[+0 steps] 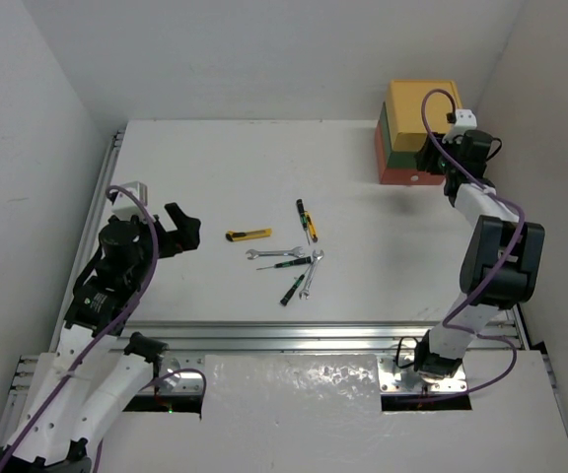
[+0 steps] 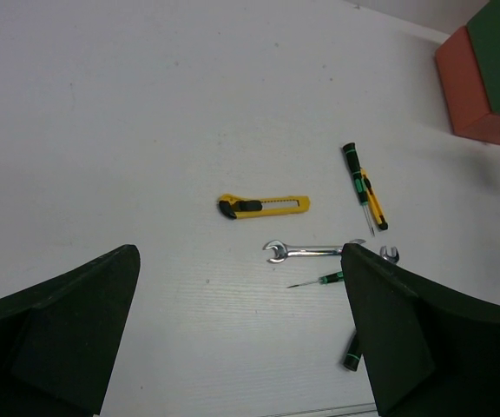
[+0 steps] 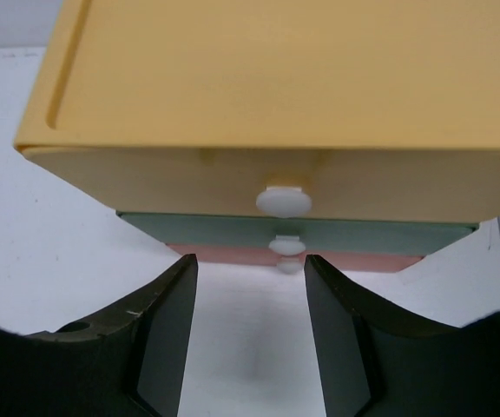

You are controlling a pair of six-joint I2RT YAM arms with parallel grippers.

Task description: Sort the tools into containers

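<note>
The tools lie mid-table: a yellow-black utility knife (image 1: 248,235) (image 2: 263,206), a smaller yellow-black utility knife, thin black-green screwdrivers (image 1: 286,264) (image 2: 318,280), and two silver wrenches (image 1: 274,252) (image 2: 306,252). The three drawers stand stacked and shut at the far right: yellow (image 1: 422,103) (image 3: 276,87) on top, green (image 1: 398,138) (image 3: 198,229) in the middle, orange-red (image 1: 399,173) (image 3: 233,254) at the bottom. My left gripper (image 1: 183,229) (image 2: 240,261) is open and empty, left of the knives. My right gripper (image 1: 440,163) (image 3: 250,269) is open and empty, facing the white knobs (image 3: 283,201).
A metal rail (image 1: 264,335) runs along the table's near edge. White walls close in the left and right sides. A third screwdriver (image 1: 291,289) lies nearest the rail, beside the second wrench (image 1: 311,271).
</note>
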